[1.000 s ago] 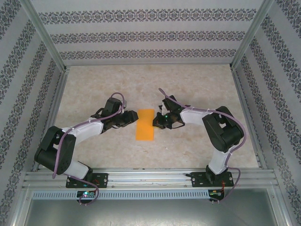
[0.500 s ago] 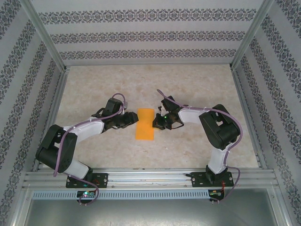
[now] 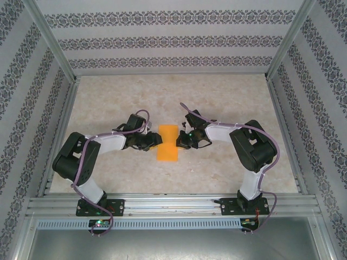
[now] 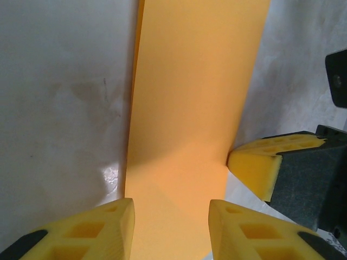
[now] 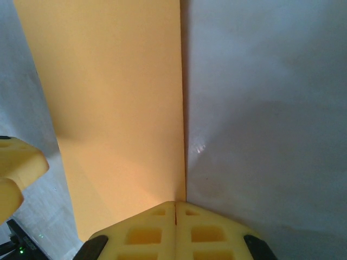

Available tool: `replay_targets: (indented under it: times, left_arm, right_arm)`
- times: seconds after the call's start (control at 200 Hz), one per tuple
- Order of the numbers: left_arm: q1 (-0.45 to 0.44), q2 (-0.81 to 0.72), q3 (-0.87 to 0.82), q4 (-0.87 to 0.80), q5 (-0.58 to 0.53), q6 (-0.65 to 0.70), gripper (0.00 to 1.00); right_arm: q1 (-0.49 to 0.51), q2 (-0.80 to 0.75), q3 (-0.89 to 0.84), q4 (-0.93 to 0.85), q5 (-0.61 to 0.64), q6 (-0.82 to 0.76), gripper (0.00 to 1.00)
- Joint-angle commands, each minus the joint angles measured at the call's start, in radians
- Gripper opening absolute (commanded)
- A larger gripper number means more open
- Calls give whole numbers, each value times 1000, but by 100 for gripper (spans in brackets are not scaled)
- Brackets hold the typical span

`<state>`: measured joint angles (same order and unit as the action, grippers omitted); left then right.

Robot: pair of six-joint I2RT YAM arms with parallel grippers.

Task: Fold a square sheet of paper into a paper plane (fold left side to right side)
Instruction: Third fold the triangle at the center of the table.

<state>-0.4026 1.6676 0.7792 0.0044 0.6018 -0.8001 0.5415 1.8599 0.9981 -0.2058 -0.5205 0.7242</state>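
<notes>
The orange sheet of paper (image 3: pixel 168 143) lies flat on the pale table (image 3: pixel 227 103), in the middle between the two arms. It shows as an upright rectangle, narrower than it is long.

The left gripper (image 3: pixel 154 141) sits low at the sheet's left edge. In the left wrist view its yellow fingers (image 4: pixel 108 227) stand apart, unclenched, with the near end of the sheet (image 4: pixel 195 97) lying flat in the gap between them; nothing is pinched.

The right gripper (image 3: pixel 180 142) meets the sheet's right edge. In the right wrist view its two fingers (image 5: pixel 146 233) are pressed tightly together, their joined tip resting at the edge of the paper (image 5: pixel 119 97), with bare table beside it. It is clenched on itself and does not lift the sheet.
</notes>
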Motion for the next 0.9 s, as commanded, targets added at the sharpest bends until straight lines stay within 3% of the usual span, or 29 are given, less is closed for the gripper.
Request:
replay_targets:
  times: [0.0,0.425,0.894]
  left_arm:
    - [14,19,28,-24,20,3,41]
    - [13,51,31,-75,14,33,41]
    - [12,54,29,-15,53,12,35]
  right_arm:
    - [11,28,2,-64,46,-28,0]
    - [10,30,-2,-68,48,-32,0]
    - [11,28,-6,-66,45,-34,0]
